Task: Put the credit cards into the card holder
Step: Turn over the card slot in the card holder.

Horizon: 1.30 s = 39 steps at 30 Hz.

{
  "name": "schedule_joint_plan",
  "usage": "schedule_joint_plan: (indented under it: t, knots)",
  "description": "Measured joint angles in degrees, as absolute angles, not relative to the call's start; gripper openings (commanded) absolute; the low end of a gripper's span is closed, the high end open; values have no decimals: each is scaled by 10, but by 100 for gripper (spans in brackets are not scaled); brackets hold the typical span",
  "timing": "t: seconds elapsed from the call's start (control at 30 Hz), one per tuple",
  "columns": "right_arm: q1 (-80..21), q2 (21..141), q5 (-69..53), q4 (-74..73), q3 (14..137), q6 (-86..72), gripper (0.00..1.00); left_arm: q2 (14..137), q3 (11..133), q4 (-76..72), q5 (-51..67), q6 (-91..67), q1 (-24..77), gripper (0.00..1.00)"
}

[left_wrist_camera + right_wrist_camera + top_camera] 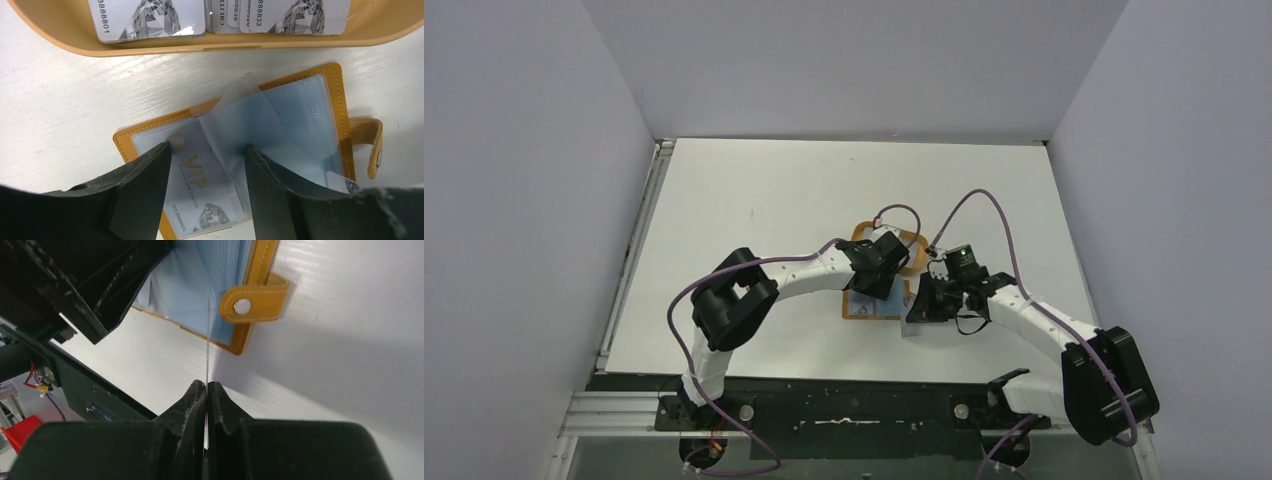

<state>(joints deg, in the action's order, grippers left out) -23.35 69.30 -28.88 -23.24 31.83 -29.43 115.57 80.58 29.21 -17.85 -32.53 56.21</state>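
Note:
The card holder [340, 100] lies open on the table, its clear sleeves fanned up, with a silver VIP card [200, 190] in the left sleeve. My left gripper [207, 147] is open just above that sleeve, its fingers either side of the VIP card. Several more credit cards [150, 20] lie in the orange tray [60, 35] behind it. My right gripper [206, 385] is shut on one credit card [207, 340], seen edge-on, its far end at the holder's sleeves beside the closure tab [252, 300]. In the top view the left gripper is over the holder [864, 305] and the right one just off its right edge.
The tray [912, 240] sits just behind the holder, about mid-table. The left gripper's black body [85, 280] fills the upper left of the right wrist view. White walls enclose the table on three sides, and the black base rail [844, 405] runs along the near edge.

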Motion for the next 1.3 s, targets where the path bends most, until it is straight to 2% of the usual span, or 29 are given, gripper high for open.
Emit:
schedule_joint_plan:
  t: [0.43, 0.6, 0.87, 1.3]
  knots:
    - [-232, 697, -284, -220, 346, -283, 0, 1152, 799, 283, -178, -324, 561, 36]
    - [-222, 735, -289, -218, 377, -270, 0, 1150, 796, 281, -178, -324, 561, 29]
    - [-221, 785, -292, -215, 389, -261, 0, 1150, 795, 278, -178, -324, 560, 25]
    - [-220, 780, -294, -215, 382, -261, 0, 1150, 794, 277, -178, -323, 557, 15]
